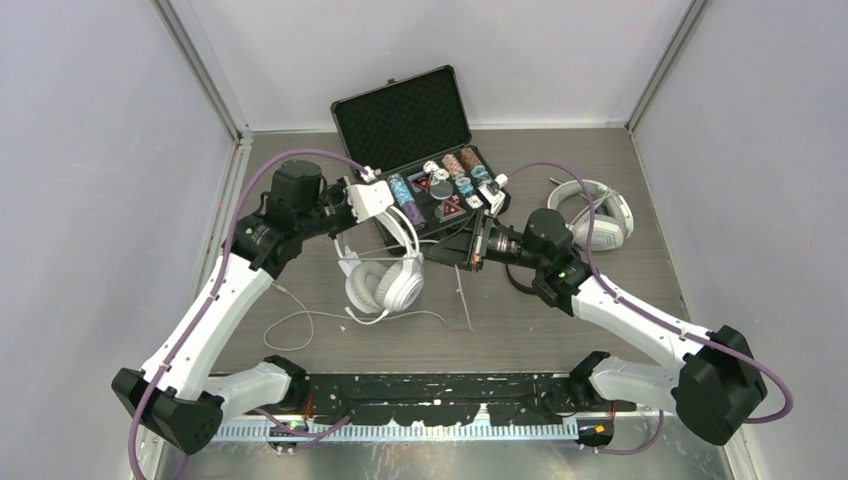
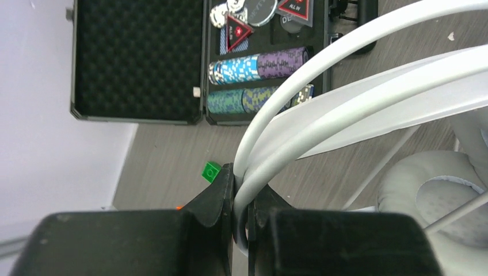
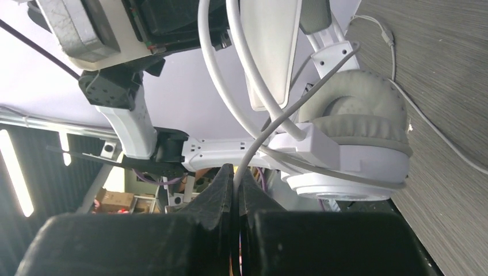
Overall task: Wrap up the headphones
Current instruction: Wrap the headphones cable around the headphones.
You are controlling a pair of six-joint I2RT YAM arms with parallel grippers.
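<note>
The big headphones are white with grey ear pads, and their cord is white. The case is black with bumpy foam. Its poker chips are stripy blue, purple and green. The table is streaky grey-brown.

I've got the left gripper pinching the white headphones by the headband tubes; open chip case beyond.

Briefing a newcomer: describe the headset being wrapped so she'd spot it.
Find the open poker-chip case at the table's far edge. Just in front, the bulky white-grey headset has its headband in the left tool, cord in the right tool. The other white headset lies flat at right.
</note>
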